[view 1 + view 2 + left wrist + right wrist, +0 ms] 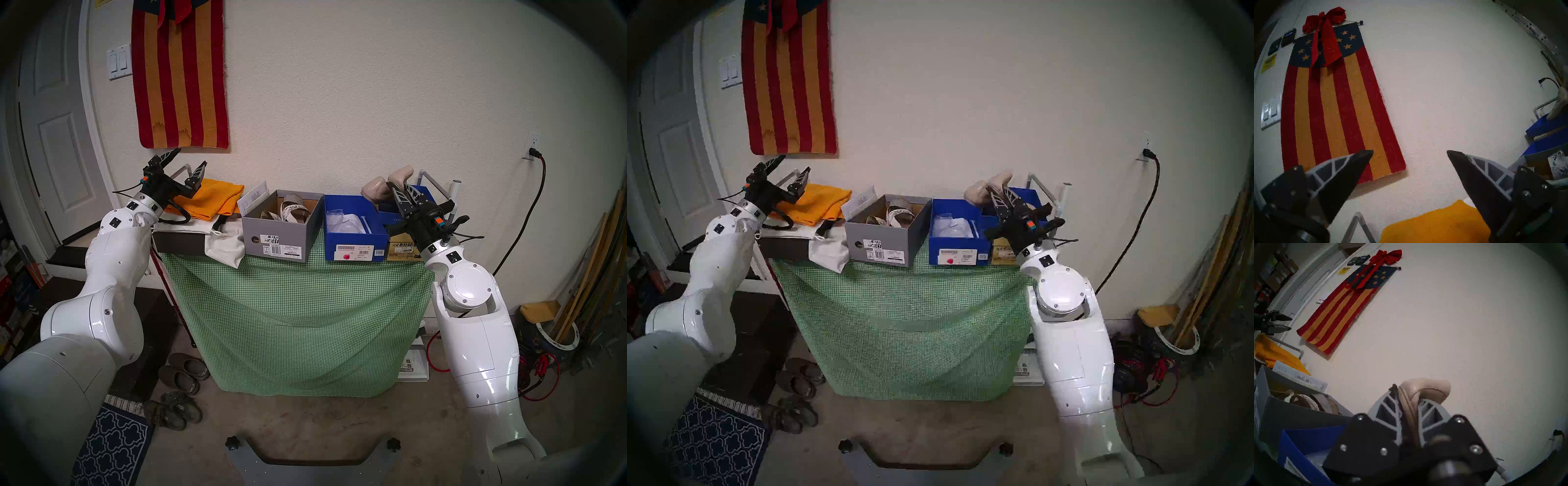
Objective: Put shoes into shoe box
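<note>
At the left of the head view the left gripper (183,169) hangs with its jaws spread wide and nothing between them, above a folded orange cloth (212,198) and a white fabric bag (225,242) at the worktop's left end. Just right of centre-left stands the grey shoe box (278,242), with the strappy sandals (293,212) already lying inside it and a paper sheet (252,200) propped at its back left corner. Next comes the open blue shoe box (354,244), holding only clear wrapping and white tissue, with a tan box (403,251) touching its right side.

At the upper right of the worktop the right gripper (403,193) is closed on one beige flat (386,185), pinched by its edge and held clear above the blue box's back corner. It looks light and soft; the leather folds over the fingers in the wrist view, so it will likely flop and could slide out of so thin a pinch. A grip on the firmer heel end or sole would probably be steadier.

The blue box's far wall and a white tube frame (437,185) behind it stand close to the flat's way down.
</note>
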Robot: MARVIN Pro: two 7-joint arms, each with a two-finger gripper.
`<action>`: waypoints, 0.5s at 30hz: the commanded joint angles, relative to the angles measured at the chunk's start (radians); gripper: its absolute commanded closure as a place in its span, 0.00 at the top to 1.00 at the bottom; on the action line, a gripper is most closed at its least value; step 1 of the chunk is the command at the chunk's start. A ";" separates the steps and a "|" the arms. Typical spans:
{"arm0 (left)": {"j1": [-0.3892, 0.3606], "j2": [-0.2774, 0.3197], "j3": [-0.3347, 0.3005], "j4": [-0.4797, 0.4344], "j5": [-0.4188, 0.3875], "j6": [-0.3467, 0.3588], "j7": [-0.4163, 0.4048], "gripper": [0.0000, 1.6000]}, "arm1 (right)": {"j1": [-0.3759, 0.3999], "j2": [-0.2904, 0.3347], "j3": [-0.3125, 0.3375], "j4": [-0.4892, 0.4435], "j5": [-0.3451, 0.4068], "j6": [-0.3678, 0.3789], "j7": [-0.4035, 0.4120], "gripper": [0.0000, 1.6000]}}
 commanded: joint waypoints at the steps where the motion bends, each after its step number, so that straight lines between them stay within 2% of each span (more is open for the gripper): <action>1: 0.041 -0.015 -0.010 -0.062 -0.008 -0.005 0.007 1.00 | 0.018 -0.010 -0.023 -0.031 -0.032 -0.056 -0.026 0.00; 15: 0.109 -0.041 -0.033 -0.172 -0.018 -0.008 0.030 1.00 | 0.066 -0.006 -0.034 -0.027 -0.138 -0.137 -0.092 0.00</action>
